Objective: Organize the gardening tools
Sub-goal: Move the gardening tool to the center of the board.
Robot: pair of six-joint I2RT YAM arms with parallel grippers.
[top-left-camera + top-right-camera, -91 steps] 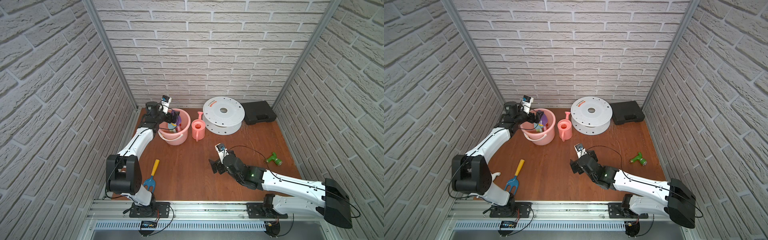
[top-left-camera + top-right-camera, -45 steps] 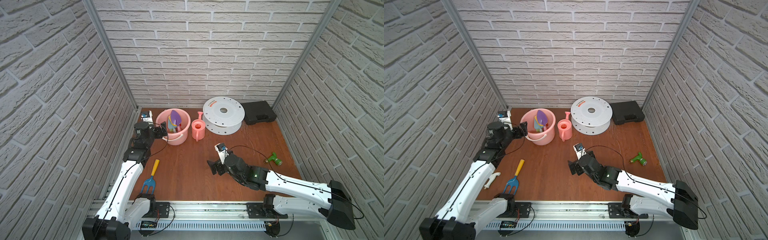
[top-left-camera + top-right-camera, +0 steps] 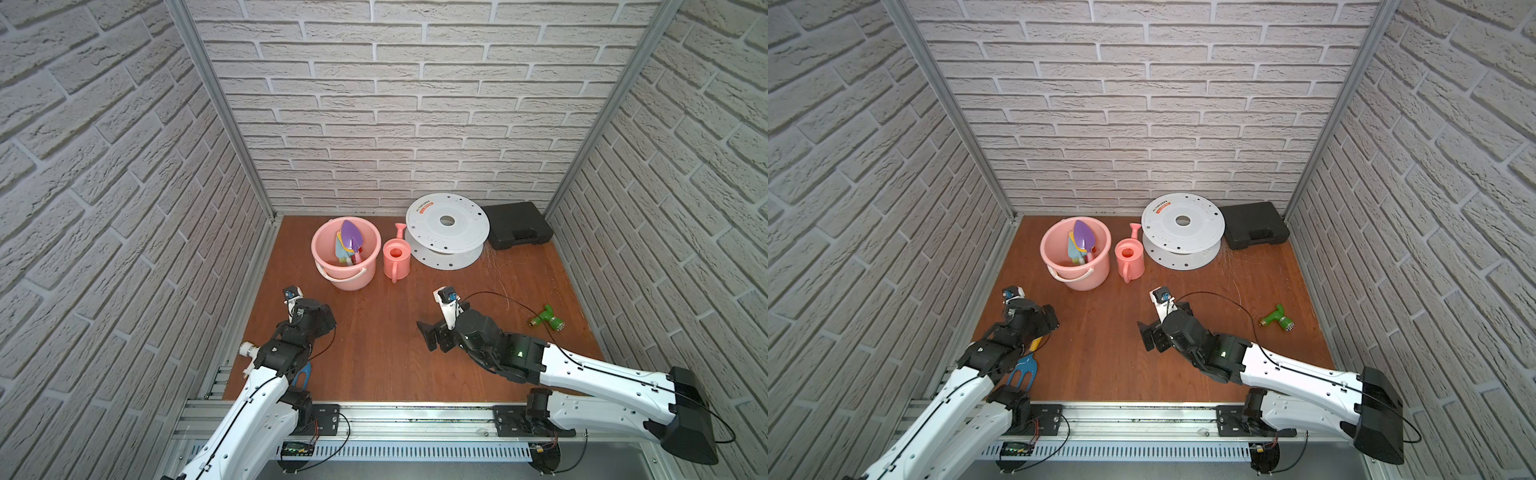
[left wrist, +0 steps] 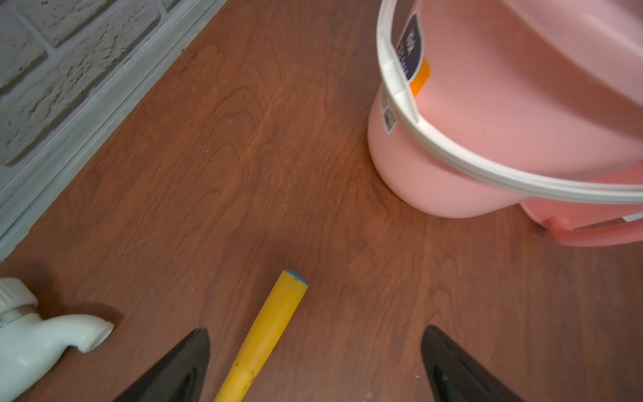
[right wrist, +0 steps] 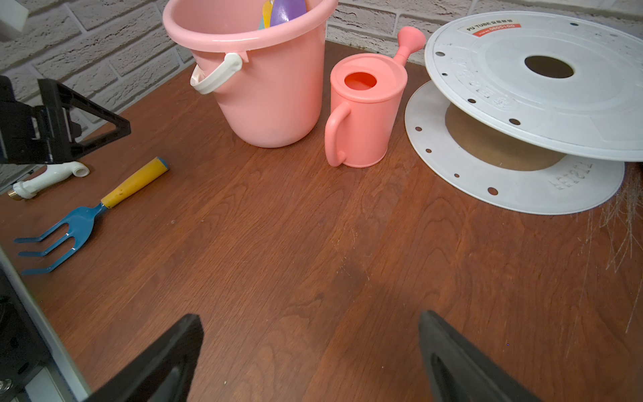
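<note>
I saw a pink bucket [image 3: 323,245] with a white handle, a purple trowel [image 3: 352,237] and a pale teal trowel [image 3: 341,250]. The fork [image 5: 80,222] was blue with a yellow handle. The watering can [image 3: 397,259] was salmon pink, the spool [image 3: 465,226] white, the case [image 3: 519,226] black, the nozzle [image 3: 547,318] green. The desk [image 3: 374,357] was reddish-brown woodgrain, and the walls [image 3: 415,104] had a pale brick pattern.
</note>
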